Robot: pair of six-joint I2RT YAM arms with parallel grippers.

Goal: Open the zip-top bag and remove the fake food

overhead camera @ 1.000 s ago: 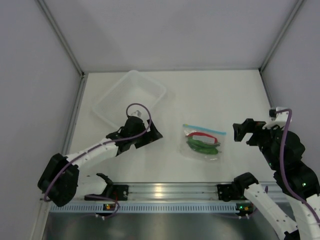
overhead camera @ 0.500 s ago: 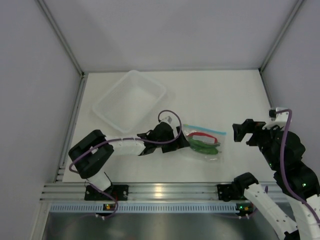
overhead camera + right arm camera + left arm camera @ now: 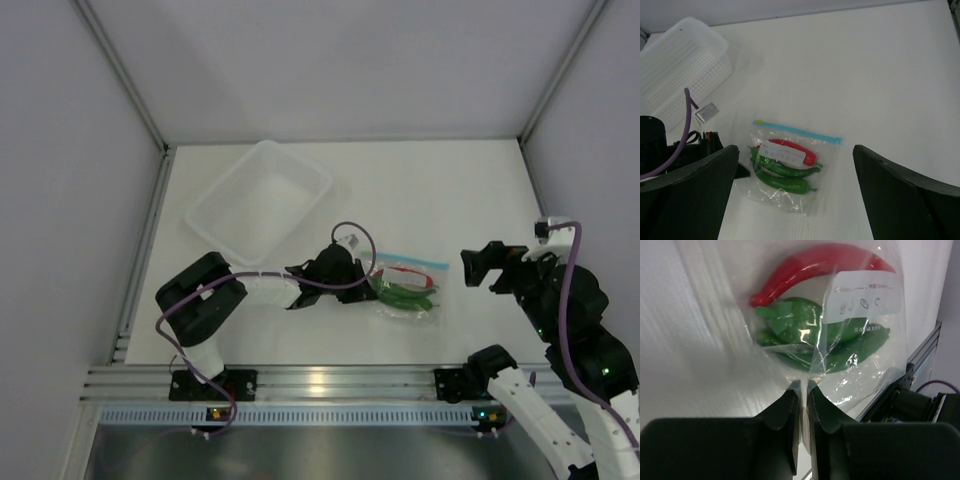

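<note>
The white table (image 3: 450, 190) is the largest thing before me, and the clear rigid tub (image 3: 300, 163) stands at its far left, well apart from the work. My right gripper (image 3: 478, 266) hangs off to the right of the bag with its jaws spread wide and nothing between them; my left gripper (image 3: 802, 405) has its jaws closed on a fold of film at the bag's left side. The zip-top bag (image 3: 790, 167) lies flat near the table's middle, sealed as far as I can tell. I judge it very light, limp and slick, so a one-sided tug would drag all of it rather than open it. Inside lie the red chili (image 3: 815, 262) and the green chilies (image 3: 840, 345), under a white label (image 3: 865, 287); I take them for hard, light plastic that will slide out once the mouth gapes. The blue zip strip (image 3: 796, 131) runs along the far edge; the hold I want is on the lips just by it, one gripper per lip.
</note>
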